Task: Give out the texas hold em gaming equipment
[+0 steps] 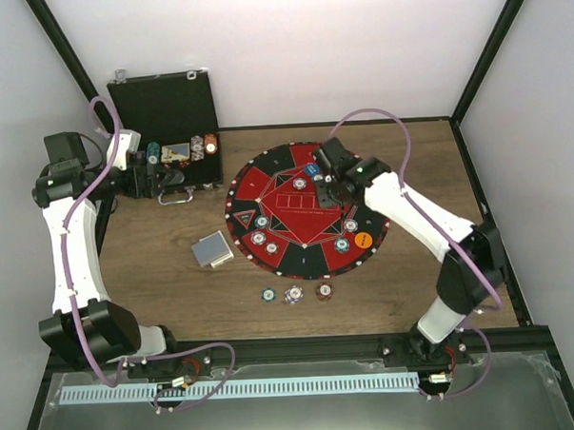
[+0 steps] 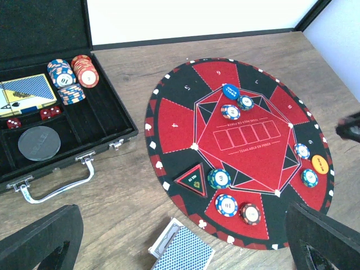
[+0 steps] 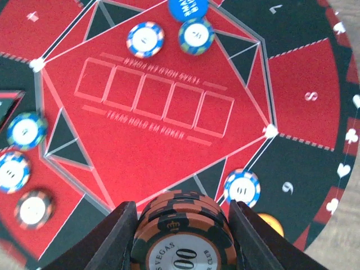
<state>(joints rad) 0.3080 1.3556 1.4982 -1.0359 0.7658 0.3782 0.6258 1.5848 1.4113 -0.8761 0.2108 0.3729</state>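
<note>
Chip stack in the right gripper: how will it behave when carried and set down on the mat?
Several loose discs with edges slightly offset, so the chip stack could shear or spill if the right gripper loosens. Chips look stiff and round; one dropped on edge may roll across the flat mat.

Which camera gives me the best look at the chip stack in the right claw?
Right wrist: the brown chip stack fills the foreground between the fingers of the right claw, lettering readable. Top external shows only the claw over the mat, stack hidden. Left wrist shows the stack only as a small blur at the right edge.
</note>
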